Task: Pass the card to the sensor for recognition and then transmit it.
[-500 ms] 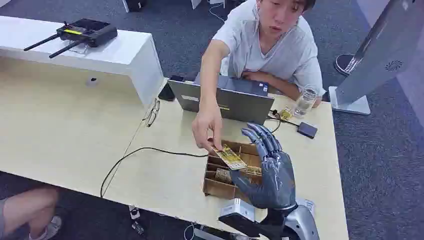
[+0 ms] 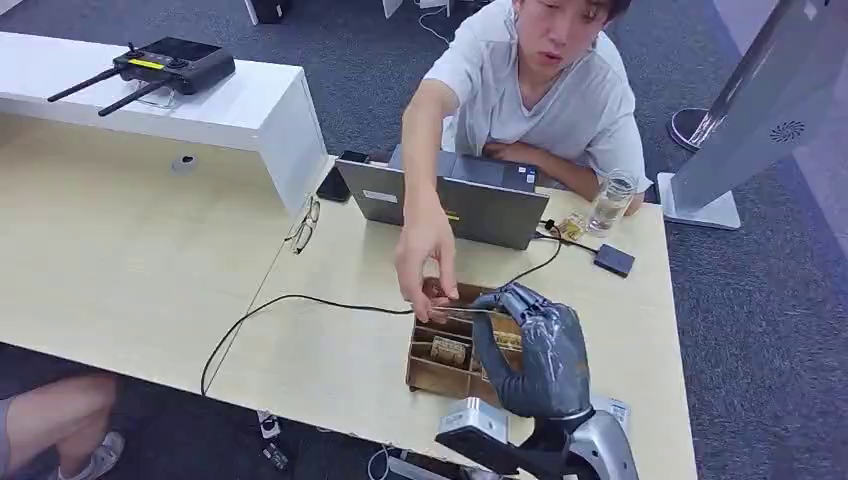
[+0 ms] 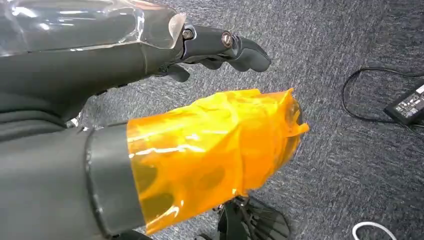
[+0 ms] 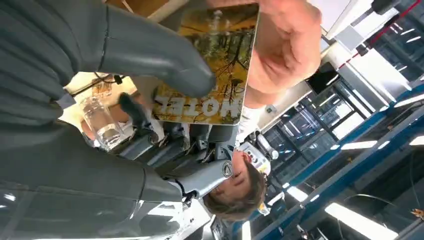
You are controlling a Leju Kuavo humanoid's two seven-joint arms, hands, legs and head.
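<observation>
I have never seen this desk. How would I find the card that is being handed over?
Start at the grey laptop on the pale wooden desk, then come toward the robot to the brown wooden compartment box. Above it, the person's hand and the robot's dark right hand both touch one yellow card printed HOTEL; other cards lie inside the box.

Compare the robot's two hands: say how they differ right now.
The right hand is raised over the wooden box on the desk, thumb pressing the card that the person's hand also holds; the left hand hangs over carpet, holding nothing. The left hand's thumb wears orange film; the right's is bare grey.
</observation>
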